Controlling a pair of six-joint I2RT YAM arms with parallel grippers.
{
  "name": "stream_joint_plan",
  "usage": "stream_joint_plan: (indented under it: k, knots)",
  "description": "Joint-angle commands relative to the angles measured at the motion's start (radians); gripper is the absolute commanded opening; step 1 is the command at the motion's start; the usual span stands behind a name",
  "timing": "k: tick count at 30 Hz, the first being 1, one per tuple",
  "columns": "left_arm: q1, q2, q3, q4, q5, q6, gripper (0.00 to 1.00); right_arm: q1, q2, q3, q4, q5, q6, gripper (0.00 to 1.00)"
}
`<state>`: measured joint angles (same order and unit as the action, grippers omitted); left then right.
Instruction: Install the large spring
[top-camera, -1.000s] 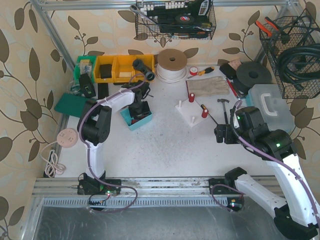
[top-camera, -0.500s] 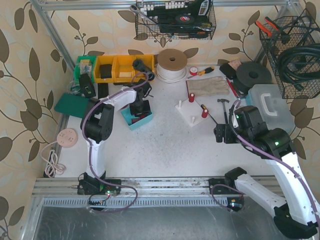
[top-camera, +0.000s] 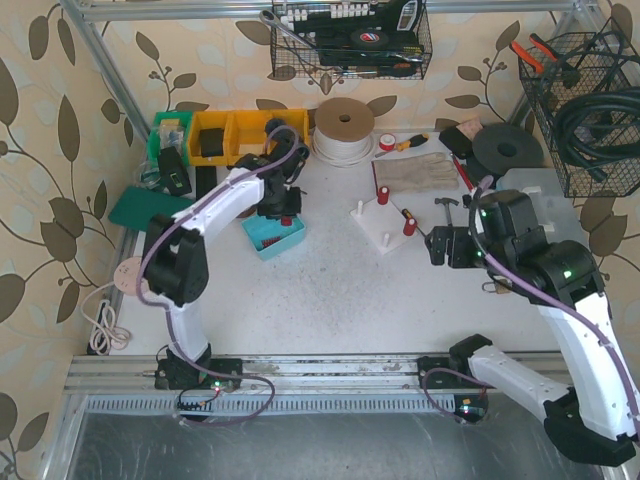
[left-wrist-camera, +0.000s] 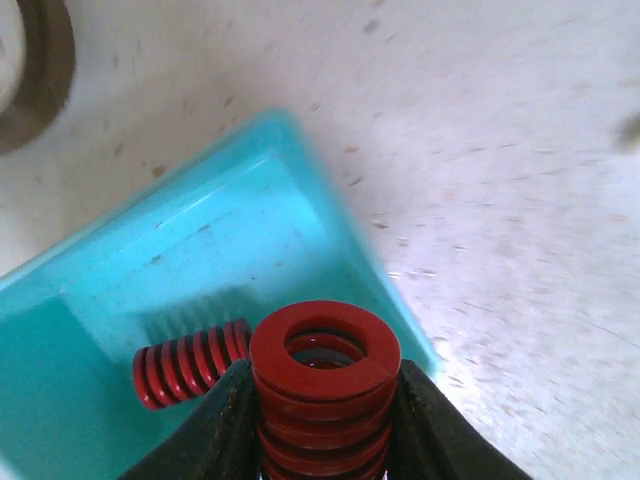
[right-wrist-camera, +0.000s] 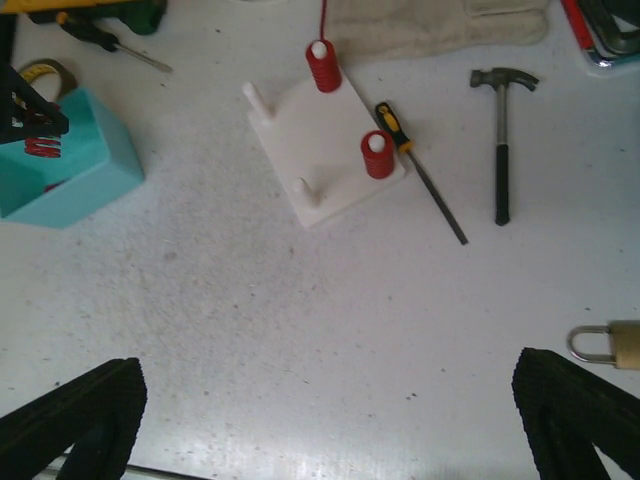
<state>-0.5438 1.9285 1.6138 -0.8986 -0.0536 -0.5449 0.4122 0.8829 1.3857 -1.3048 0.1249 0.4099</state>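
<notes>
My left gripper (left-wrist-camera: 322, 420) is shut on a large red spring (left-wrist-camera: 325, 375) and holds it upright above the back corner of a teal box (left-wrist-camera: 230, 255). A smaller red spring (left-wrist-camera: 185, 362) lies inside that box. From above, the left gripper (top-camera: 280, 205) hovers over the teal box (top-camera: 273, 237). The white peg board (top-camera: 385, 225) stands at table centre with two red springs (top-camera: 382, 196) on pegs and two bare pegs; it also shows in the right wrist view (right-wrist-camera: 325, 150). My right gripper (right-wrist-camera: 330, 420) is open and empty above bare table near the board.
A screwdriver (right-wrist-camera: 420, 170) and a hammer (right-wrist-camera: 502, 135) lie right of the board. A padlock (right-wrist-camera: 610, 345) lies at the right. Gloves (top-camera: 415, 172), a tape roll (top-camera: 343, 128), yellow bins (top-camera: 235, 135) and a clear case (top-camera: 545, 205) sit further back.
My left gripper has risen out of the teal box with the large spring in it. The right arm has shifted slightly up.
</notes>
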Motion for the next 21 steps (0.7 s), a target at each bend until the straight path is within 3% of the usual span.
stream_joint_plan:
  k: [1,6,11,16,21]
  knots:
    - [-0.076,-0.203,0.030,0.027,-0.089,0.134,0.11,0.002,0.067,0.054,0.021,-0.088,0.032,0.98]
    - [-0.162,-0.357,-0.125,0.266,-0.086,0.382,0.05,-0.029,0.167,0.064,0.088,-0.225,0.028,0.93]
    - [-0.202,-0.595,-0.473,0.782,0.089,0.615,0.00,-0.138,0.317,0.072,0.200,-0.518,0.061,0.77]
    - [-0.225,-0.629,-0.494,0.757,0.202,0.727,0.00,-0.144,0.403,0.071,0.232,-0.679,0.019,0.61]
    - [-0.288,-0.625,-0.487,0.773,0.255,0.817,0.00,-0.127,0.451,0.084,0.299,-0.797,0.039,0.58]
